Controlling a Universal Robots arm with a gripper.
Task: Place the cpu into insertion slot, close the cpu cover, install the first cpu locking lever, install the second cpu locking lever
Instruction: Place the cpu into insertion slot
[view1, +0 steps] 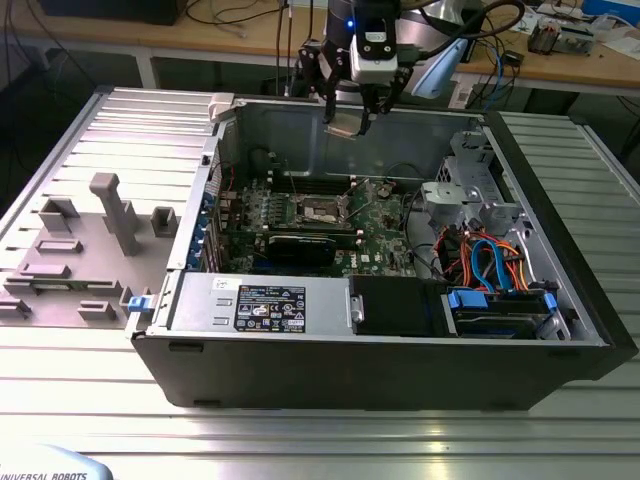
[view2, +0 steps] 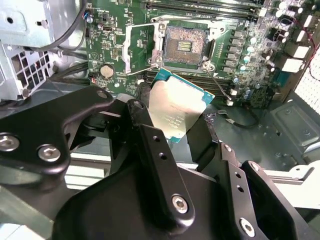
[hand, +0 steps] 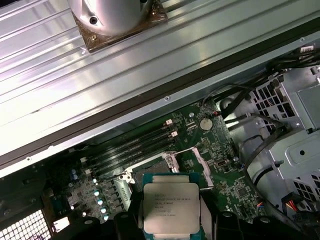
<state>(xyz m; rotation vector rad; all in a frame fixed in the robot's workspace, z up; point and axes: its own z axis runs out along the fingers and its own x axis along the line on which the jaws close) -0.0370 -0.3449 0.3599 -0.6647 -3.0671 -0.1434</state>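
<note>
Faint-lettered cpu (hand: 171, 207) in end effector (view2: 172, 122), clear of insertion slot (view2: 185, 46)

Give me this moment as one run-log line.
gripper: shut on cpu | cpu: held above motherboard, not seated | insertion slot: empty | cpu cover: open

Pt of cpu (view2: 177, 107) hid behind pincer (view2: 169, 120) fingers (view2: 145, 130).

The flat square silvery-grey metal cpu (view2: 177, 112) carries a teal-green edge and faint dark print. The square insertion slot (view2: 185, 46) shows a dark gridded centre inside a shiny silver rim, ringed by green circuit board (view2: 102, 50). In the exterior view, blue and orange cables (view1: 482, 262) lie at four o'clock from the slot.
</note>
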